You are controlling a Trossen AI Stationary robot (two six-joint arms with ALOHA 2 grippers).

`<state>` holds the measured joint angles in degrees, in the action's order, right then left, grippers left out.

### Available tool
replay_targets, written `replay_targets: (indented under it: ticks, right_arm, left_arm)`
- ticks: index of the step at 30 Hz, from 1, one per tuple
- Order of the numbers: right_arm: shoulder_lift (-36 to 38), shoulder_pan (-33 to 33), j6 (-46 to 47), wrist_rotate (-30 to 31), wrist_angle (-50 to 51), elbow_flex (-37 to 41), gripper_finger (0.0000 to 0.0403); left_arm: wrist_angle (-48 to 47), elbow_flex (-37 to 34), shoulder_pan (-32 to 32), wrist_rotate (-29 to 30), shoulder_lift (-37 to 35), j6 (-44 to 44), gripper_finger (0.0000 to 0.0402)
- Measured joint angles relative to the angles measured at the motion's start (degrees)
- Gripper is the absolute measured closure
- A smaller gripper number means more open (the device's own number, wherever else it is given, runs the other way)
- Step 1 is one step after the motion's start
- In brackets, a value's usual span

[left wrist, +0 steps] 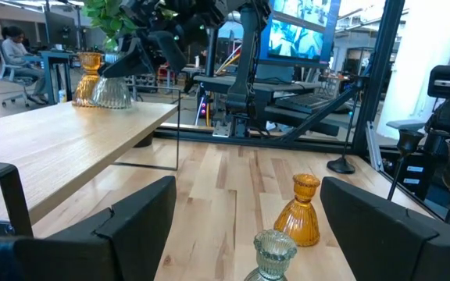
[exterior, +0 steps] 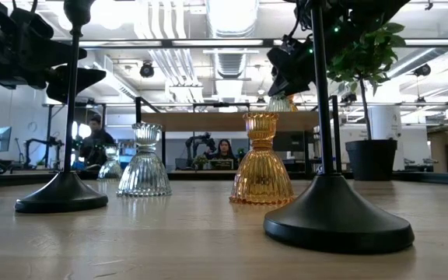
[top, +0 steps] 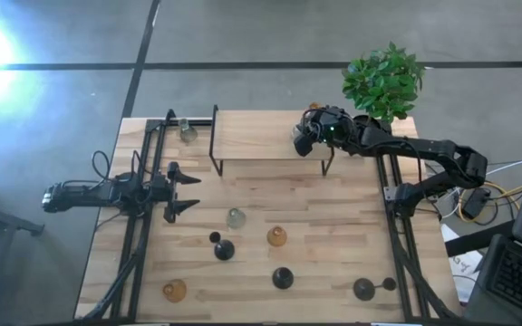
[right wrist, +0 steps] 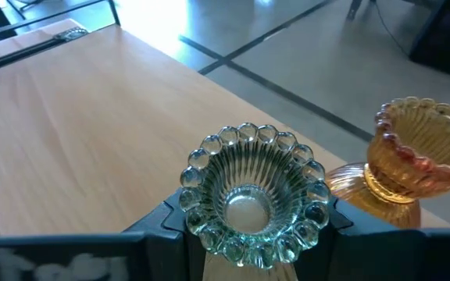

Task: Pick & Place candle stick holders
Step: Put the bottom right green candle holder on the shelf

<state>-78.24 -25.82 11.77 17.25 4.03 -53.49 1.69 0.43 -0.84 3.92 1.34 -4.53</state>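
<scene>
My right gripper [top: 299, 138] is over the right end of the wooden shelf [top: 261, 136], shut on a clear-grey glass holder [right wrist: 248, 204]. An amber holder [right wrist: 412, 160] stands on the shelf just beside it. Another clear holder [top: 187, 131] stands by the shelf's left end. On the table stand a clear holder [top: 235, 217], two amber ones [top: 277, 237] [top: 175, 291] and three black round-based ones [top: 223, 248] [top: 282, 277] [top: 362, 289]. My left gripper [top: 188, 192] is open and empty at the table's left, level, pointing right. My right gripper pinches the clear holder's narrow waist between its two fingers, one on each side. The fingers come from above, slanting down. The holder is upright, and its base [left wrist: 112, 101] is at the shelf top; whether it rests there I cannot tell.
A black pot with a green plant [top: 383, 81] stands behind the shelf's right end, close to my right arm. The shelf's black metal legs [top: 214, 145] stand on the table. People sit in the room beyond the table [exterior: 224, 152].
</scene>
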Motion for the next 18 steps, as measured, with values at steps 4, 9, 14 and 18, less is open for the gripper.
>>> replay_targets:
  ticks: [4,9,14,18]
  right_arm:
    - [0.00,-0.71,-0.02,-1.14,-0.11,0.00,0.0281]
    - [0.00,-1.03,-0.43,-2.34,-0.13,0.00,0.0281]
    - [0.02,-1.03,-0.56,-2.30,-0.29,0.00,0.0234]
    - [0.04,-1.03,-2.52,-2.29,-0.35,0.00,0.0209]
  left_arm:
    - [-0.01,-0.01,0.00,0.00,-0.02,0.01,0.0078]
    - [-0.01,0.01,0.00,0.01,-0.01,0.00,0.0078]
    - [-0.01,0.01,0.00,0.00,0.00,0.01,0.0078]
    - [0.01,0.02,0.00,0.00,-0.02,-0.01,0.0078]
